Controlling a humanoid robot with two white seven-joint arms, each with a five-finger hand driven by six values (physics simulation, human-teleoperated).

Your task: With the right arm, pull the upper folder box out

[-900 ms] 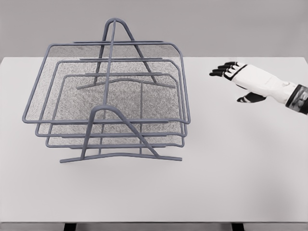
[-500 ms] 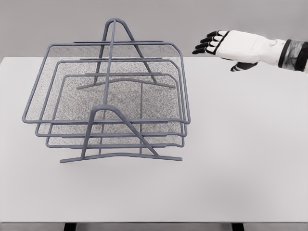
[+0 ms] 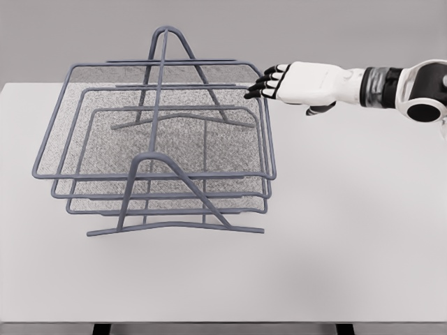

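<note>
A blue-grey wire rack [image 3: 164, 125] with three stacked mesh trays stands on the left half of the white table [image 3: 349, 230]. The upper tray [image 3: 265, 118] is the widest, and its right rim runs along the rack's right side. My right hand [image 3: 269, 82] reaches in from the right at the height of that tray. Its black fingertips [image 3: 253, 91] are at the upper tray's back right corner, spread and holding nothing. I cannot tell whether they touch the rim. The left arm is out of view.
The rack's A-shaped end frames [image 3: 167, 42] rise above the trays at front and back. The table's far edge runs just behind the rack and the hand.
My right hand has risen from low over the table's right side and swept left, ending with its fingertips at the upper tray's back right corner. The rack has not moved.
</note>
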